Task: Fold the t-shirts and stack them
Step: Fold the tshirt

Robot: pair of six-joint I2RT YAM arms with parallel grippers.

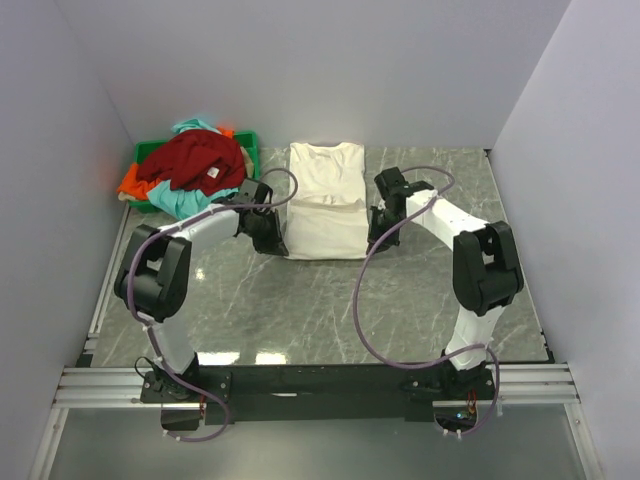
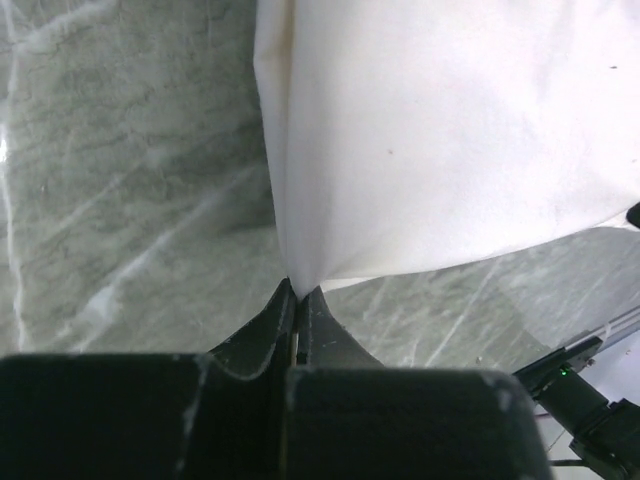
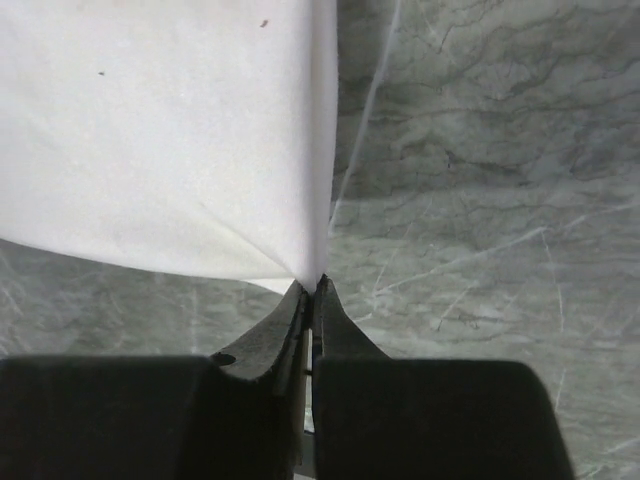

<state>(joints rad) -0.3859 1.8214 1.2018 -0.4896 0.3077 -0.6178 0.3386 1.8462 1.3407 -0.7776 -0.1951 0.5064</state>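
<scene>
Nearest you, at six o'clock in the overhead view, the two arm bases sit on the rail. A loose purple cable (image 1: 358,300) loops from the right arm over the grey-green marble-patterned table (image 1: 290,310), so watch it, as it hangs close to where the cloth may travel. A little farther out, your left gripper (image 2: 297,292) is clenched on the near left corner of the cream-white short-sleeved cloth t-shirt (image 1: 325,190), and your right gripper (image 3: 312,285) is clenched on its near right corner. Each wrist view shows black jaws pressed together with a pinch of white fabric between them. That shirt lies flat just past the table's centre, toward twelve o'clock, narrowed into a long strip with its sleeves tucked in and the collar at the far end. I judge you are partway through the first shirt: the lengthwise folds look done, and the two grips seem set for the crosswise fold, near hem toward collar. Farther off, between ten and eleven o'clock, the green plastic bin (image 1: 248,142) holds the rest in a heap: a dark red t-shirt (image 1: 195,160) on top, a teal t-shirt (image 1: 190,203) under its near side and an orange t-shirt (image 1: 133,183) spilling at the left. None of those is folded and no stack exists yet, so most of the work remains. The bin's near corner stands just beside the left arm's wrist, so lift with care there.
</scene>
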